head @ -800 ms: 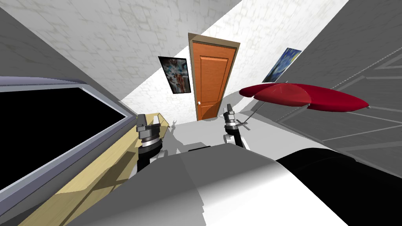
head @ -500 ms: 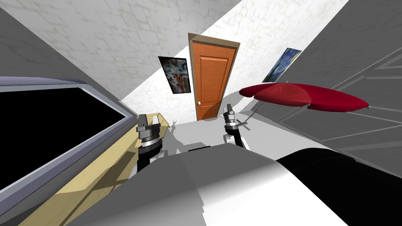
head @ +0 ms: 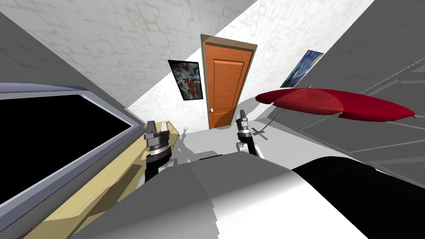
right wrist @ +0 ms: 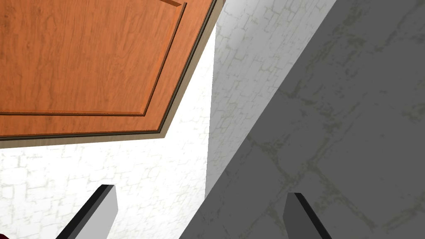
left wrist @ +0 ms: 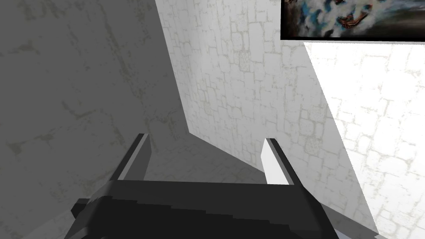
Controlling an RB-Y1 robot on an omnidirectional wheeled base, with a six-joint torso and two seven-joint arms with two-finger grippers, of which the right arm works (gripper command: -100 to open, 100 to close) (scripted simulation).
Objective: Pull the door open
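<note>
Only my own view has slid a bit since a moment ago; nothing in the room moved. Door (head: pixel 224 89) is orange wood grain with recessed panels, a tan frame and a small pale round knob (head: pixel 211 110). It's closed, straight ahead on the far wall, well apart from both grippers. Left gripper (head: pixel 151 123) and right gripper (head: pixel 242 112) both have their fingers spread, gripping nothing. Smooth red umbrella (head: pixel 332 103) off to the right.

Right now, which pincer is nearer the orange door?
Right. The right pincer sits short of the door, low by its right edge, pointing past it at the wall; the left pincer is farther left, pointing at the wall beside the picture.
</note>
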